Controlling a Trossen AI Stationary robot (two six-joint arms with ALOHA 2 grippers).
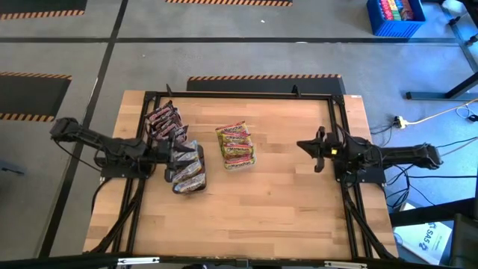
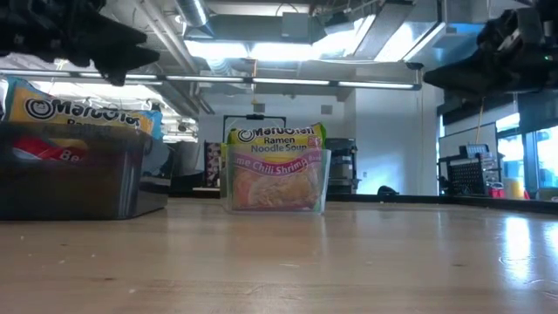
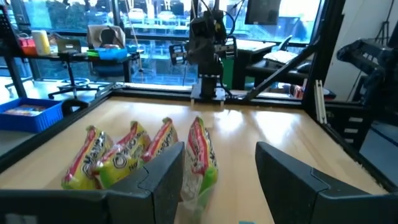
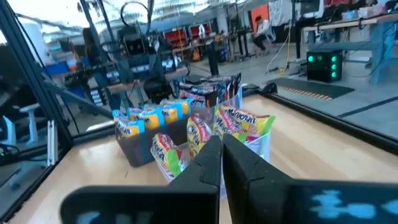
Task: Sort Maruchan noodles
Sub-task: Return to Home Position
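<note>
Yellow noodle packets (image 1: 236,146) stand on edge in a clear tray (image 2: 234,179) at the table's middle; they also show in the left wrist view (image 3: 124,158). Dark maroon packets (image 1: 164,121) stand in a tray at the far left. Pale packets (image 1: 187,170) with blue and yellow tops stand in a dark tray (image 2: 70,187) in front of them. My left gripper (image 3: 221,180) is open and empty, in the air over the pale packets' tray (image 1: 181,153). My right gripper (image 4: 222,155) is shut and empty, in the air to the right of the yellow packets (image 1: 305,146).
A black frame (image 1: 239,95) runs along the table's far, left and right sides. Bare wooden table top (image 1: 246,217) lies toward the near edge and between the yellow packets and my right gripper. A blue crate (image 1: 394,16) stands on the floor beyond the table.
</note>
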